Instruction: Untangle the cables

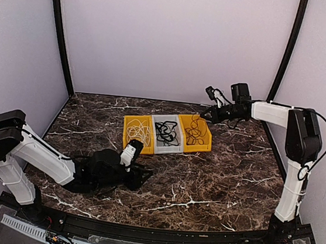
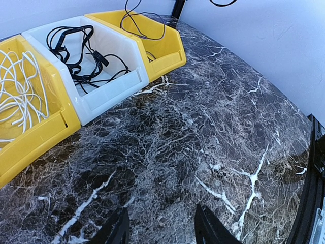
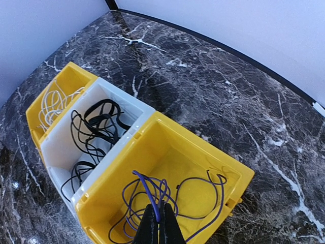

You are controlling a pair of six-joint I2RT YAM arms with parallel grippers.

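The white cable (image 1: 139, 132) lies coiled in the left yellow bin (image 1: 128, 120). The black cable (image 1: 166, 133) lies in the white middle bin (image 1: 161, 150). The dark cable (image 1: 195, 131) is in the right yellow bin (image 1: 207, 140). My right gripper (image 1: 206, 116) hovers over that bin, and in the right wrist view it (image 3: 158, 207) is shut on a loop of the dark cable (image 3: 147, 190), the rest hanging into the bin. My left gripper (image 1: 145, 176) hovers low over the table in front of the bins, open and empty (image 2: 161, 213).
The bins stand side by side mid-table on the dark marble top (image 1: 222, 170). The left wrist view shows the white cable (image 2: 20, 96), the black cable (image 2: 76, 56) and the dark cable (image 2: 139, 25). Walls enclose three sides.
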